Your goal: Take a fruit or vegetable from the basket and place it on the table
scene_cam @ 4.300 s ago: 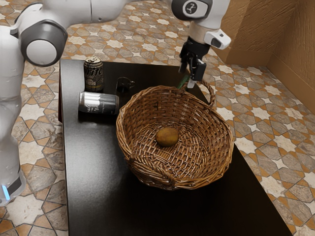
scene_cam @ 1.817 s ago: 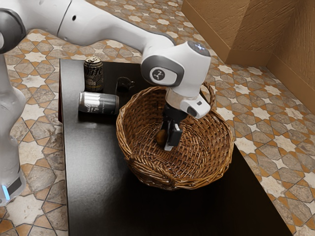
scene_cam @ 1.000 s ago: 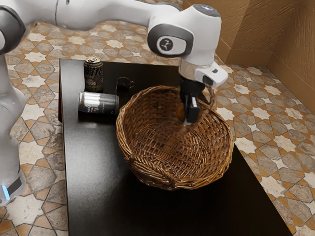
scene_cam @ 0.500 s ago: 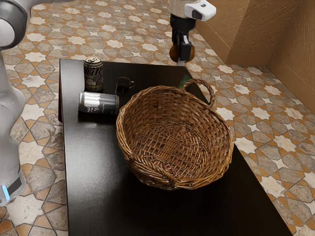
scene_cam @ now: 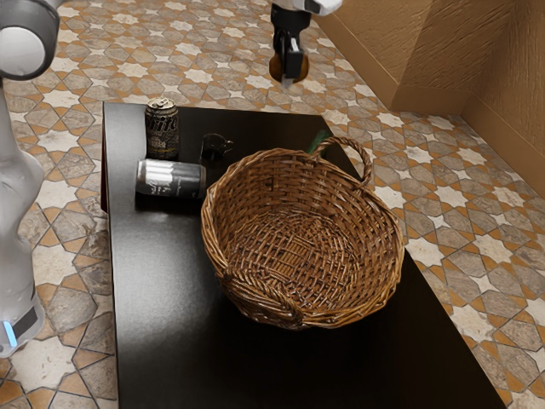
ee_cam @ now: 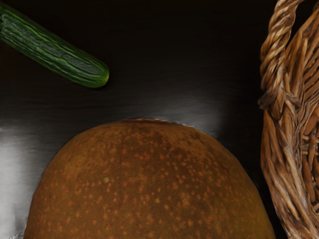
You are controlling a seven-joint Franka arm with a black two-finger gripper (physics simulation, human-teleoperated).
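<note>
1. Beneath everything you have the tiled floor [scene_cam: 64, 349], with a textured brown wall [scene_cam: 426, 51] toward the exterior view's upper right.
2. Your arm [scene_cam: 21, 187] rises at the exterior view's left; its upper part runs out of that view.
3. The dark table [scene_cam: 162, 298] has a smooth, shiny top.
4. On it you'll find the wicker basket [scene_cam: 387, 281], wide mouth open, with a twisted handle [scene_cam: 370, 164] standing up from its rim.
5. Your gripper [scene_cam: 288, 82] hangs above the table, outside the basket and higher than its rim. It is pinching the brown fruit between its two fingers.
6. A green cucumber [ee_cam: 65, 59] lies on the table near the basket's handle; you can see a bit of it behind the rim in the exterior view too.
7. Two cans sit toward the exterior view's left: an upright can [scene_cam: 162, 132] and, just beside it, a can on its side [scene_cam: 170, 179].
8. Your speckled brown fruit [ee_cam: 149, 184] is up in the air in that grip, out of the basket and apart from the tabletop.
9. Near the cans, between them and the basket, is a small dark item [scene_cam: 215, 148], too dim for you to name surely.
</note>
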